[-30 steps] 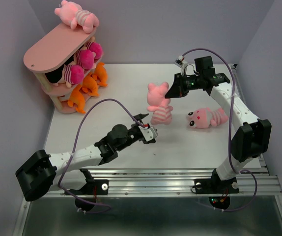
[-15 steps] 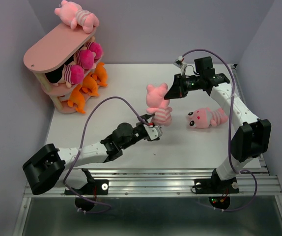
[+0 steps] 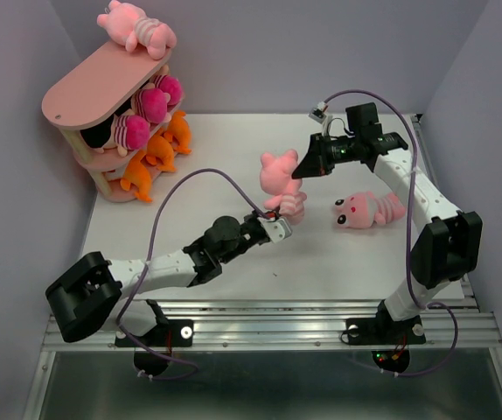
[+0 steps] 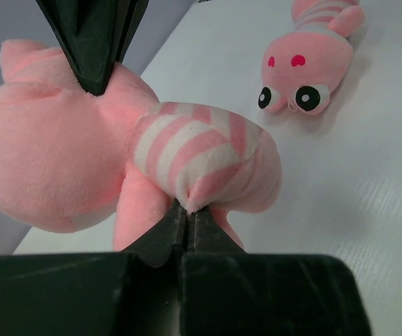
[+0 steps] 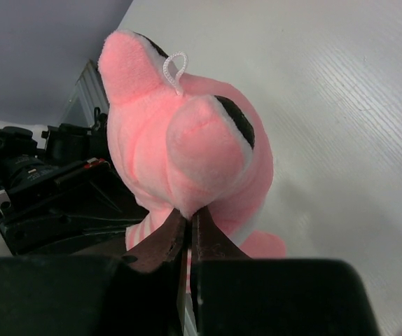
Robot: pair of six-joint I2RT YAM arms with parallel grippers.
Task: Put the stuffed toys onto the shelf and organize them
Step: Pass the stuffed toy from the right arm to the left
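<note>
Both left gripper (image 3: 276,215) and right gripper (image 3: 297,168) clamped on upright pink toy (image 3: 275,175) | white table (image 3: 233,140) | lilac walls (image 3: 277,52) | shelf (image 3: 94,87) far-left

A white table (image 3: 233,140) is sitting between pale lilac walls (image 3: 321,44) closing it in on three sides. Soft, even light is falling across it; a metal rail (image 3: 303,317) is running along its near edge.

Left arm (image 3: 146,267), right arm (image 3: 417,188): jaws shut.

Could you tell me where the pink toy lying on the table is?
In the top view, the lying toy rests right of centre on the table, just right of the upright toy and apart from it.
</note>
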